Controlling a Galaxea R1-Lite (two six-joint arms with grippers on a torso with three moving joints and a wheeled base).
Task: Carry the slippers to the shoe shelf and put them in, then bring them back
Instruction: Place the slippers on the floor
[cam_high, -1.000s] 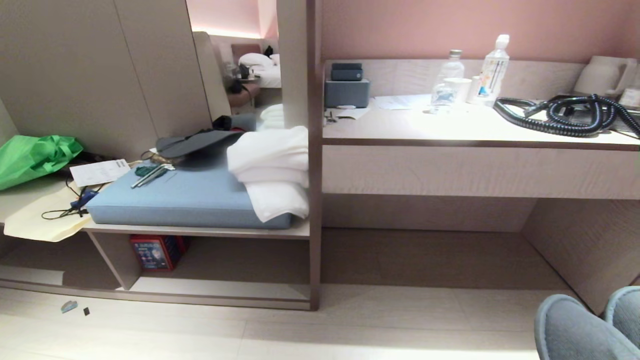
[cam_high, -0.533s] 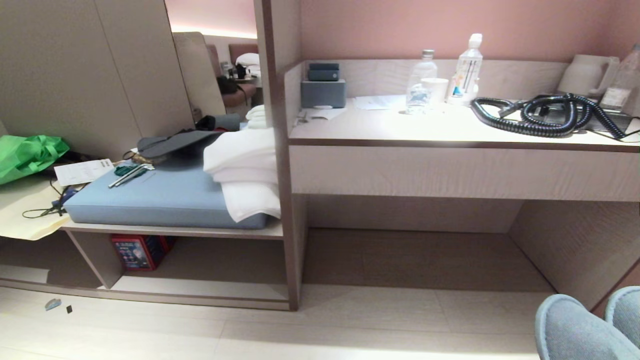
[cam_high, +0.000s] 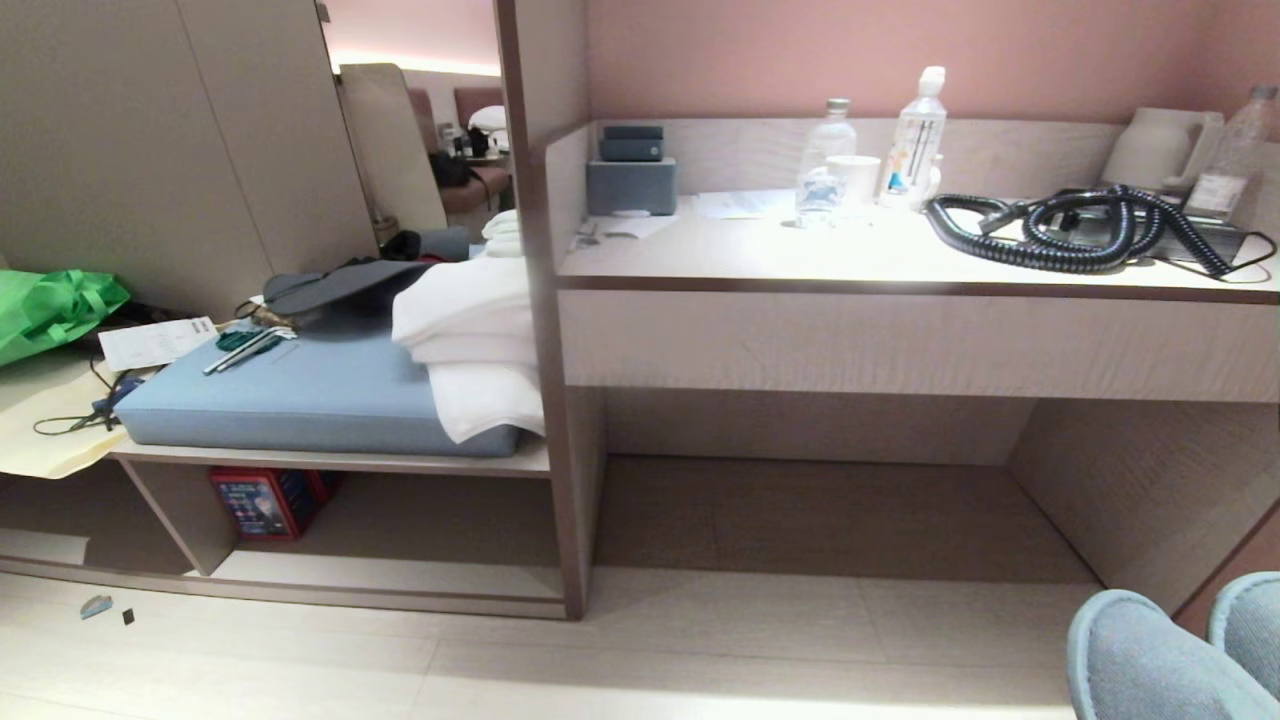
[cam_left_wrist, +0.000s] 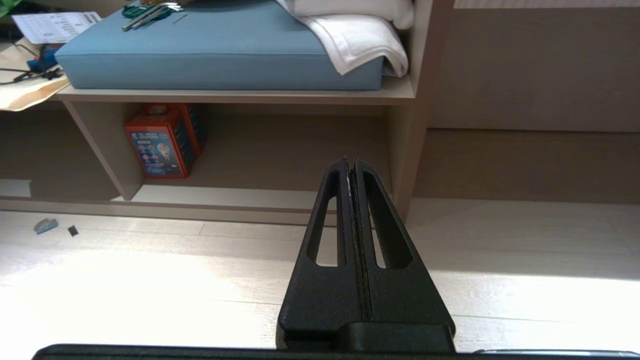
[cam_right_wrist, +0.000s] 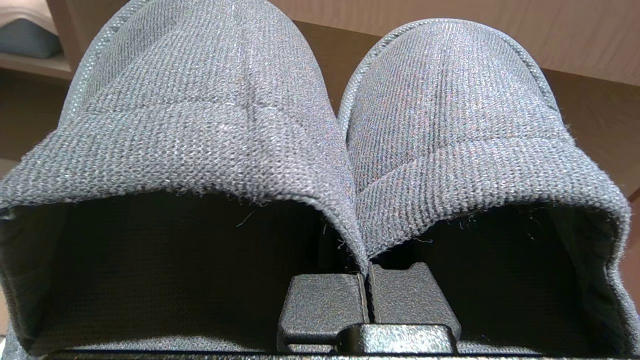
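Since the earlier frames the whole head view has slid leftward: the upright post and bench now sit further left, which we put down to camera travel, not to any object shifting. The slippers (cam_high: 1180, 655) stay at the lower right corner of the head view, toes forward, above the pale floor (cam_high: 640, 660). In the right wrist view we find the right gripper (cam_right_wrist: 368, 295) with its fingers pressed together on the inner walls of the slippers (cam_right_wrist: 320, 130), one finger inside each shoe, so the pair hangs side by side and touching. The left gripper (cam_left_wrist: 351, 165) is closed on nothing, aimed toward the shoe shelf (cam_left_wrist: 260, 197), which lies below the blue cushion (cam_left_wrist: 210, 55). A red carton (cam_left_wrist: 162, 142) stands in that bay; its printing is too small to read. A printed sheet (cam_high: 155, 342) lies left of the cushion, text unreadable. White towels (cam_high: 470, 340) rest against the post. Two bottles (cam_high: 905, 135) on the desk (cam_high: 900, 265) carry labels we cannot read; a coiled black hose (cam_high: 1070, 225) lies beside them.
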